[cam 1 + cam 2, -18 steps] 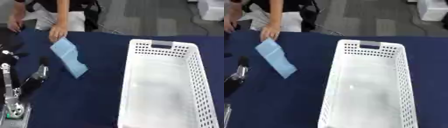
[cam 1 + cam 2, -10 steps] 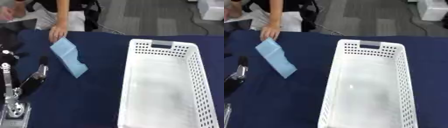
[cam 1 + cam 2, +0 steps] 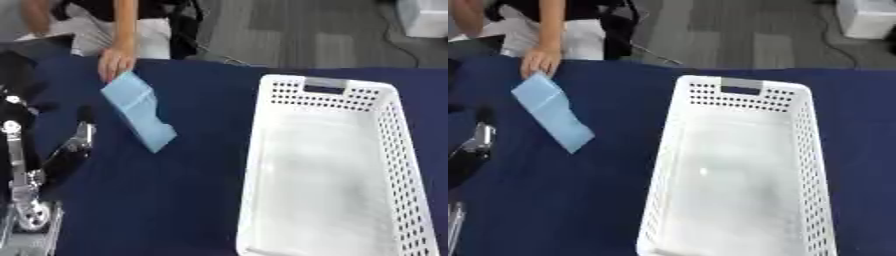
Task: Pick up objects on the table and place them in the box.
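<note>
Unmoved blue packet [image 3: 138,111] beside left hand [image 3: 74,147].

Both views are evenly and brightly lit, apparently from overhead, and no hard shadows are cast on the dark blue table [image 3: 201,200]. The inside of the white basket [image 3: 798,150] is washed out by glare, so little surface detail is kept. A general softness is seen throughout, and the robot's left arm [image 3: 26,170] is smeared and indistinct.
</note>
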You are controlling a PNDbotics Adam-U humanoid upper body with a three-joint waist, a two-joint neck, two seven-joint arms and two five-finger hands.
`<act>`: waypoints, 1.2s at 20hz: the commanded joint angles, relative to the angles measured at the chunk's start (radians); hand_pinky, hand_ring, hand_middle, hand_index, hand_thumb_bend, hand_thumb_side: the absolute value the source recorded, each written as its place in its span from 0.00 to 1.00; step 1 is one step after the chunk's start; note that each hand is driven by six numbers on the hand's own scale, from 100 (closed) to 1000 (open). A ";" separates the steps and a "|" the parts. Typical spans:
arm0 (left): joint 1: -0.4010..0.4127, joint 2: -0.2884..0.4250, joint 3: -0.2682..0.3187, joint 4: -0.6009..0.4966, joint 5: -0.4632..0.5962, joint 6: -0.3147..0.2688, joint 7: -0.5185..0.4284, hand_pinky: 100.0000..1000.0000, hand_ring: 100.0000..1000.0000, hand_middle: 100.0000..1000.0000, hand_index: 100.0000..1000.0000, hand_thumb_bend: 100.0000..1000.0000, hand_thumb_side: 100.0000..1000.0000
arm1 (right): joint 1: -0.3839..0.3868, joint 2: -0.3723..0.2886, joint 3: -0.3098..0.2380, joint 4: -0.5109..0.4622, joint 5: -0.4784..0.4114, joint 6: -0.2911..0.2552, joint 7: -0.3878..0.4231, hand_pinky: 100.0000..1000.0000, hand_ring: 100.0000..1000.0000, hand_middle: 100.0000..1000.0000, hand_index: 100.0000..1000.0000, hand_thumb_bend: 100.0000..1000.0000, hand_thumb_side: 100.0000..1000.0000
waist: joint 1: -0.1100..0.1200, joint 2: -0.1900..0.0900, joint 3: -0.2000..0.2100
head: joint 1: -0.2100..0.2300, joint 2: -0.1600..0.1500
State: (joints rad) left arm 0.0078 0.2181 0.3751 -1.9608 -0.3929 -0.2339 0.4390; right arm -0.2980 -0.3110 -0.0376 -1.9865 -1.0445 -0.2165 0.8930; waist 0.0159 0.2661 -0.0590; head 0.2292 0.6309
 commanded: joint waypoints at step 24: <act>-0.142 0.167 -0.057 0.091 -0.178 0.024 -0.178 0.68 0.83 0.88 0.94 0.47 0.34 | -0.008 -0.035 0.005 -0.013 0.041 -0.031 0.014 0.79 0.71 0.77 0.90 0.00 0.78 | 0.024 0.010 -0.026 | 0.025 0.009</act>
State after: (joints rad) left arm -0.1245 0.3467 0.3133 -1.8619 -0.5518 -0.2053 0.2740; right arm -0.2985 -0.3201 -0.0312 -1.9865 -1.0030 -0.2254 0.8862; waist 0.0398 0.2904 -0.0846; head 0.2470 0.6378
